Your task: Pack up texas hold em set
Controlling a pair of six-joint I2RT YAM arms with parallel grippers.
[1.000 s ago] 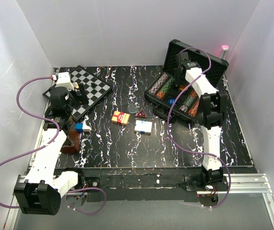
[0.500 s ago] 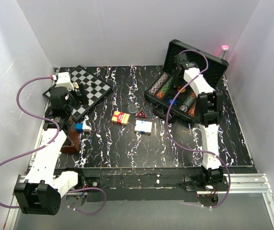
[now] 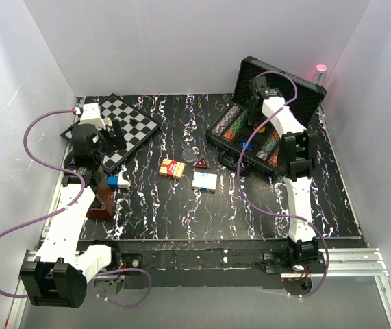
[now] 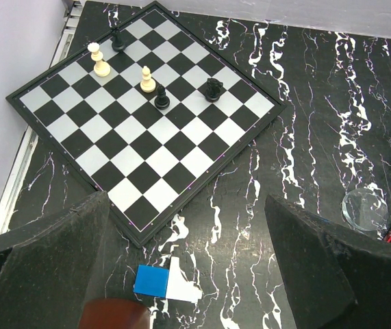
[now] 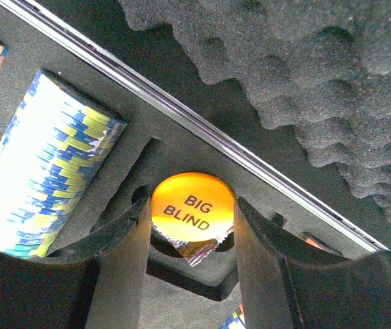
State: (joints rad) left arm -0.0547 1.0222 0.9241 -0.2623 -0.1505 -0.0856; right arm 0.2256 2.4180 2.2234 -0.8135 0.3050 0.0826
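The black briefcase [image 3: 275, 92] stands open at the back right, its foam lid [image 5: 332, 62] up. Rows of poker chips [image 3: 235, 127] lie in the tray, and a blue-yellow row [image 5: 44, 164] shows in the right wrist view. My right gripper [image 3: 255, 113] is inside the case. Its fingers [image 5: 123, 260] are on both sides of the yellow "BIG BLIND" disc [image 5: 192, 199] over a foam slot. A blue disc [image 3: 244, 144] lies in the tray. Two card boxes [image 3: 172, 168] [image 3: 204, 181] lie mid-table. My left gripper [image 4: 185, 205] is open and empty beside the chessboard.
The chessboard [image 4: 140, 110] with a few pieces lies at the back left. The blue-white block [image 4: 164, 284] and a brown object [image 3: 99, 204] sit under the left gripper. A clear disc [image 4: 365, 207] and a red triangle [image 3: 202, 163] lie near the card boxes. White walls enclose the table.
My right gripper has shifted slightly down inside the briefcase. The left arm has not moved.
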